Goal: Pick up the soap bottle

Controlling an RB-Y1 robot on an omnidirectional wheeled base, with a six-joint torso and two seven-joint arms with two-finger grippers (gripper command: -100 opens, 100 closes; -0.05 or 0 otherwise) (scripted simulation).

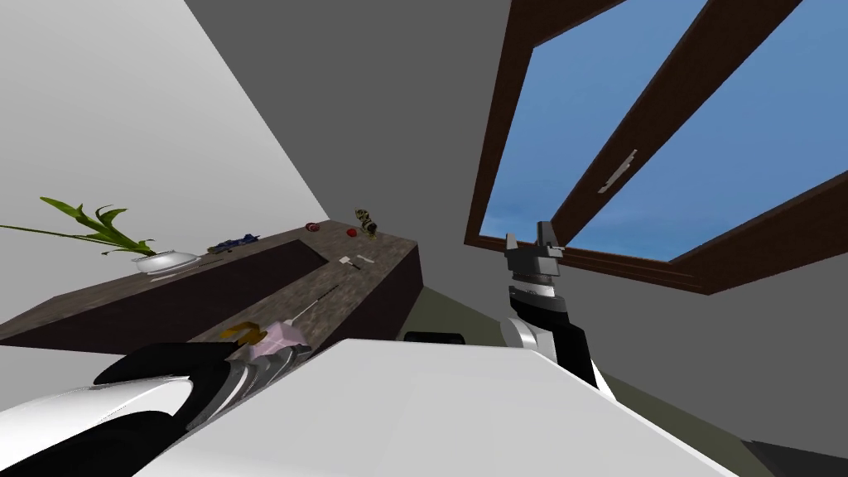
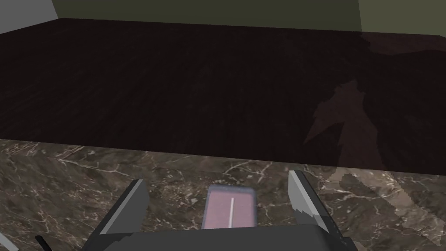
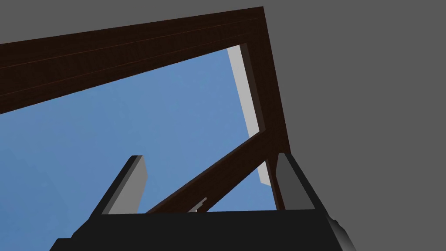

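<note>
Counter (image 2: 65,187) bears soap bottle (image 2: 229,210) within spread left pincer (image 2: 217,179).

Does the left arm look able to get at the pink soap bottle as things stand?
Probably yes. The left gripper is open and the pink soap bottle sits between its fingers at the marbled counter, with nothing in the gap to block a grasp.

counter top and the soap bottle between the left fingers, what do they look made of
The counter top looks like brown stone, marble-like, going by its pale branching veins; no clear gloss shows. The soap bottle is flat pale pink with a greyish rim and a white line, without grain or shine. It may be plastic, but the look leaves that open.
</note>
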